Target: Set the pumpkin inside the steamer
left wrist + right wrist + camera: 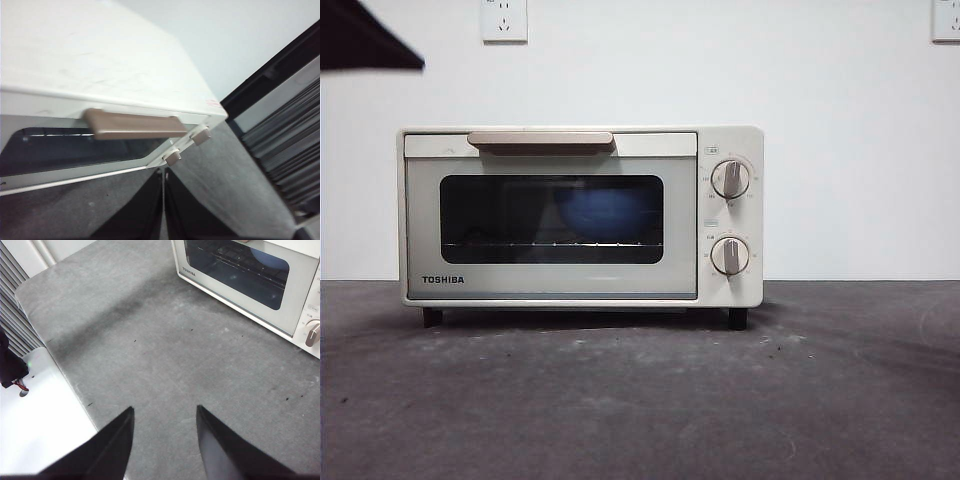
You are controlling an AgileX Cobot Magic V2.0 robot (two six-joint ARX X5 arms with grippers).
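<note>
The steamer (580, 215) stands on the grey table (640, 400) with its dark glass door closed and the beige handle (540, 140) across the top of the door. Through the glass I see a wire rack and a blue rounded shape (605, 212) on it, at the rear of the chamber. I cannot make out the pumpkin in any view; if it is inside the steamer, the tinted glass hides it.

My left gripper (163, 200) hovers just in front of and above the steamer's handle (135, 125), its jaws pressed together and holding nothing. My right gripper (165, 440) hangs over bare table well in front of the steamer (250, 280), jaws spread apart and empty.
</note>
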